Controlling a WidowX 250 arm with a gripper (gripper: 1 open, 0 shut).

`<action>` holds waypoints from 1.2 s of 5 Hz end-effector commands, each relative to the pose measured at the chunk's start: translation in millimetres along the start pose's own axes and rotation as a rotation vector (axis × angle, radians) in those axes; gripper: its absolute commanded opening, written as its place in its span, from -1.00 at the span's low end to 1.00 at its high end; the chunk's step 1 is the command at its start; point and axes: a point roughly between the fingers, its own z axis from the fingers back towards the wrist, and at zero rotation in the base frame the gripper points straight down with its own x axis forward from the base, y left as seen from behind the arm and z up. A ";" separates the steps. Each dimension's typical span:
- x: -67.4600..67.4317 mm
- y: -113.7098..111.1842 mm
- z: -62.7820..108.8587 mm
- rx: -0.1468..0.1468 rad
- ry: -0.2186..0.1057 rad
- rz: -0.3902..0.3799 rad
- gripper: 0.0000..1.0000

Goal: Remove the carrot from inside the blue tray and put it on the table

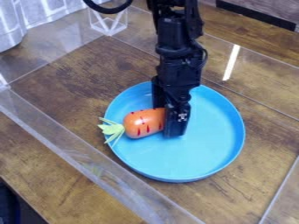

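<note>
The orange carrot (142, 123) lies inside the blue tray (216, 149), near its left rim, with its light green top (111, 129) poking over the rim toward the left. My black gripper (172, 128) comes straight down from above and stands in the tray right beside the carrot's right end. One dark finger (177, 115) shows, touching or almost touching the carrot. The other finger is partly hidden, and I cannot make out from this angle how wide the jaws stand. The tray rests on the dark wooden table (82, 74).
A clear transparent panel (70, 149) runs along the table's front left edge, close to the tray. A clear stand (108, 17) sits at the back, and a grey object (10, 31) is at the far left corner. Bare wood lies left of and behind the tray.
</note>
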 end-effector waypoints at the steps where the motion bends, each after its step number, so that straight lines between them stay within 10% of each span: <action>1: 0.8 -4.9 -17.1 -0.018 0.025 -0.015 1.00; 6: 0.0 -5.1 -29.9 -0.047 0.065 -0.022 1.00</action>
